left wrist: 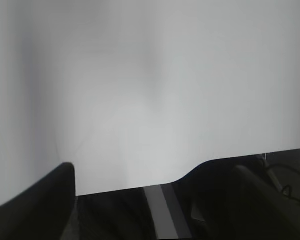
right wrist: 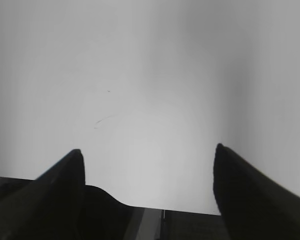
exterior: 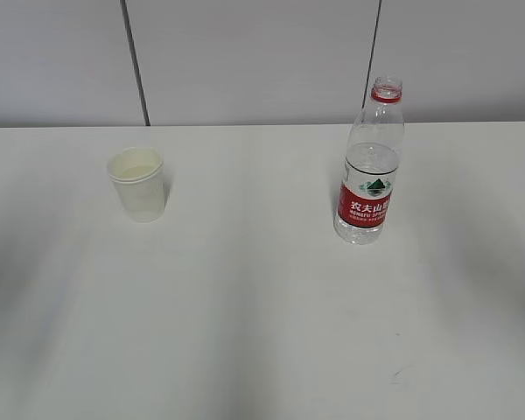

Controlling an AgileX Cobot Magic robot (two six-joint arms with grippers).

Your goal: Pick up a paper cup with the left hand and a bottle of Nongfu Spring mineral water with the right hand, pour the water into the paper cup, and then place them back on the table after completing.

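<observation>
Standing by: both arms are out of the exterior view; nothing is gripped.
Paper cup (exterior: 138, 185): upright on the desk (exterior: 262, 332), far left; liquid seems to lie inside, but its level is hard to judge.
Bottle (exterior: 370, 162): Nongfu Spring mineral water, upright at far right, well apart from the cup, red label facing the camera, cap off, red neck ring showing.
Water (exterior: 371, 163): clear, surface near the top of the label.
Placement rationale: cup on the left and bottle on the right suit the left and right arms respectively, judged from the task.
Left hand (left wrist: 155, 200): only one dark finger tip (left wrist: 57, 187) at lower left and a dark mass at lower right show, but the fingers are apart; bare desk ahead.
Right hand (right wrist: 147, 172): fingers (right wrist: 65, 180) wide apart, empty, over bare desk.
Hidden: neither wrist view shows cup or bottle; both wrist views are soft and cropped at the desk's near edge.
</observation>
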